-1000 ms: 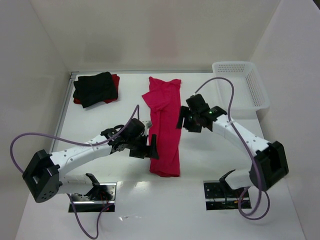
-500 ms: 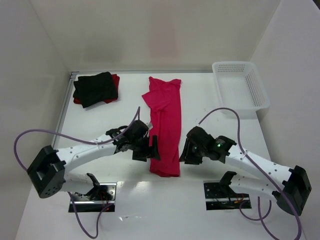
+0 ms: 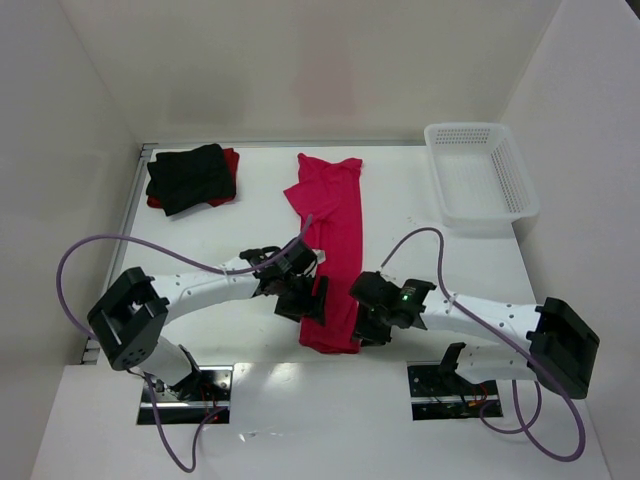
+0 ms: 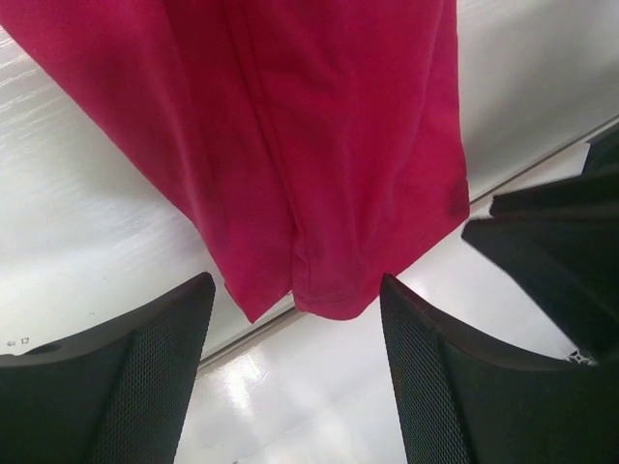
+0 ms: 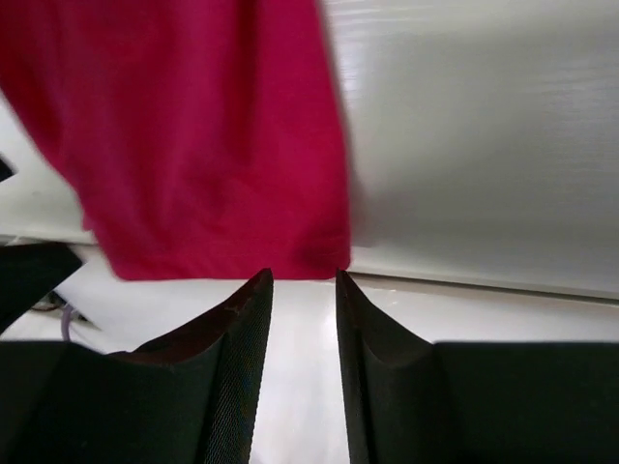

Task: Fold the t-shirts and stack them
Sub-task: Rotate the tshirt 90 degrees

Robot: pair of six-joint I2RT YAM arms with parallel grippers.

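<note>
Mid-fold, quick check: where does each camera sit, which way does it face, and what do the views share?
Top view: above and behind the arms, looking down at the table, pink shirt, basket; both arms, left tool and right tool show.
Left wrist: on the left arm, facing the pink shirt's near hem; its own fingers, spread wide, frame it.
Right wrist: on the right arm, facing that hem's corner; its own fingers, close together, show.
Shared: both wrist views see the same hem.

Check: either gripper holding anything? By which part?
Nothing held: left gripper and right gripper sit open by the near hem of the pink t-shirt; neither grips cloth.
</note>
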